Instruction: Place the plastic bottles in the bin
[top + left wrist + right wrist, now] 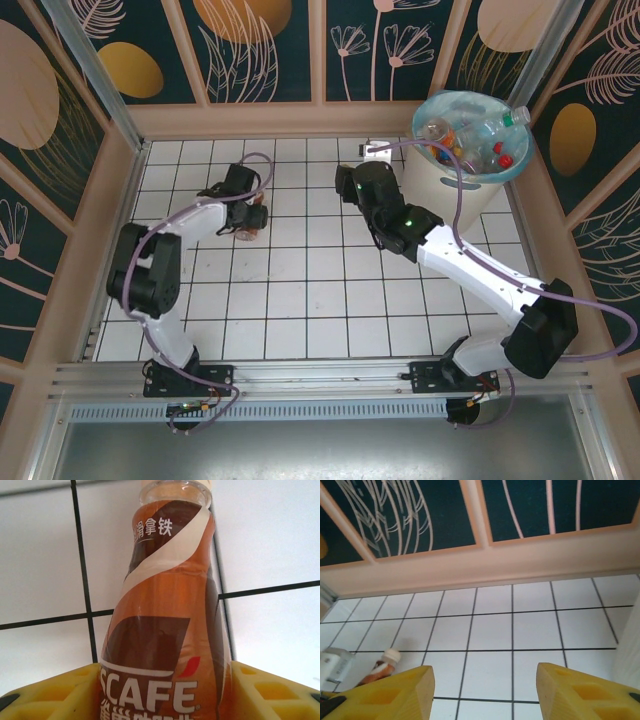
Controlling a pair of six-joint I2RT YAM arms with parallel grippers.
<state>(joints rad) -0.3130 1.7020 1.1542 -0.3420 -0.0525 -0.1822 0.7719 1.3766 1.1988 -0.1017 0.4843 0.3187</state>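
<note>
Your left fingers (55, 692) were closing on the orange-brown bottle (165, 605), low on the desk (300, 300) well left of the bin (440, 190). Its slick, tapered body could have slid out during the carry. Your right fingers (390, 692) hung released, empty.

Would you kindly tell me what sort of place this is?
Likely a robotics test cell: a white tiled table walled by leaf-patterned panels, with left arm and right arm bolted at its near edge.

Bright even light, soft faint shadows, washed-out white tiles (270, 540), bottle (165, 605) slightly soft up close
</note>
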